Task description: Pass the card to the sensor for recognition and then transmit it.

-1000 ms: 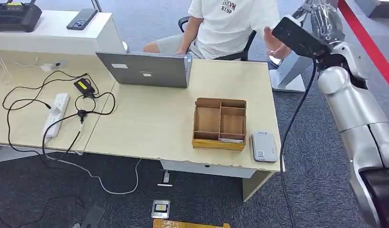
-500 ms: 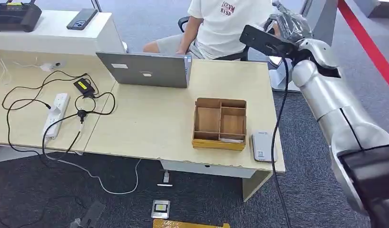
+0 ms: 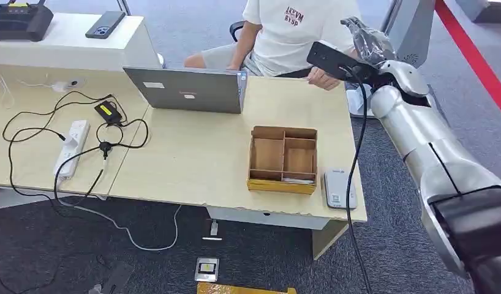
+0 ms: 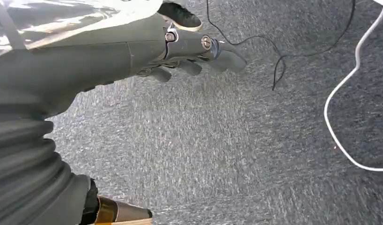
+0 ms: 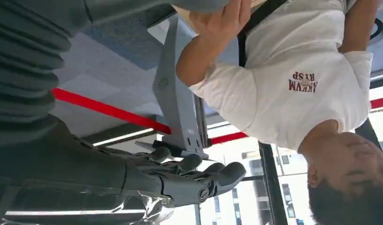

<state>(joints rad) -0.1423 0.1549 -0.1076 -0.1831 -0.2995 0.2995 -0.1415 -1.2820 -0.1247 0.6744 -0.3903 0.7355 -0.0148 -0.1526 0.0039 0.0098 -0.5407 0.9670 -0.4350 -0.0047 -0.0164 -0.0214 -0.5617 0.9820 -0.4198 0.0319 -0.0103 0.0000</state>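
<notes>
My right hand (image 3: 365, 38) is raised above the table's far right corner, close to a seated person (image 3: 297, 30) in a white T-shirt. In the right wrist view the right hand (image 5: 189, 180) has its fingers stretched out with nothing between them. The person's hand (image 3: 324, 78) rests at the table's far edge, just below my wrist, and it is seen again as the person's hand (image 5: 222, 18). I cannot make out a card. The grey card sensor (image 3: 340, 190) lies at the table's front right corner. My left hand (image 4: 189, 56) hangs over carpet, holding nothing.
A wooden compartment box (image 3: 283, 159) stands beside the sensor. A grey laptop (image 3: 187, 90) sits at the table's (image 3: 193, 159) far edge. A power strip (image 3: 73, 147) and black cables lie on the left. A black cable (image 3: 358, 171) hangs from my right arm.
My right arm has swung left and lowered toward the person. The person's hand, raised near my hand before, has dropped to the table's edge.
</notes>
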